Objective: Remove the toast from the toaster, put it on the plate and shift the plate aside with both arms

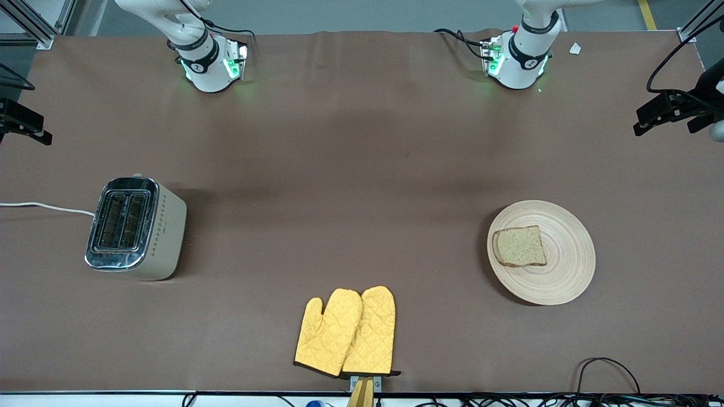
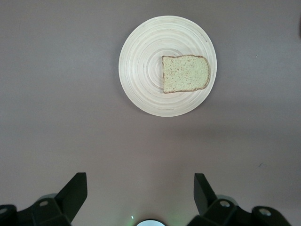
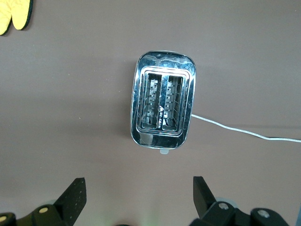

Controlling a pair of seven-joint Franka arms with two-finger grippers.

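Observation:
The toast point(image 1: 519, 246) lies flat on the round beige plate point(image 1: 565, 282), toward the left arm's end of the table. Both show in the left wrist view, the toast point(image 2: 185, 73) on the plate point(image 2: 141, 66). My left gripper point(image 2: 140, 176) is open and empty, high above the bare table beside the plate. My right gripper point(image 3: 138, 180) is open and empty, high above the table beside the toaster point(image 3: 163, 107). Both grippers show at the side edges of the front view; the arms' bases point(image 1: 209, 62) do too.
A cream and chrome toaster point(image 1: 134, 229) with two empty slots stands toward the right arm's end, its white cord point(image 1: 45, 207) trailing off the table. Two yellow quilted oven mitts point(image 1: 346, 332) lie near the front edge. My black grippers hang at the table's ends.

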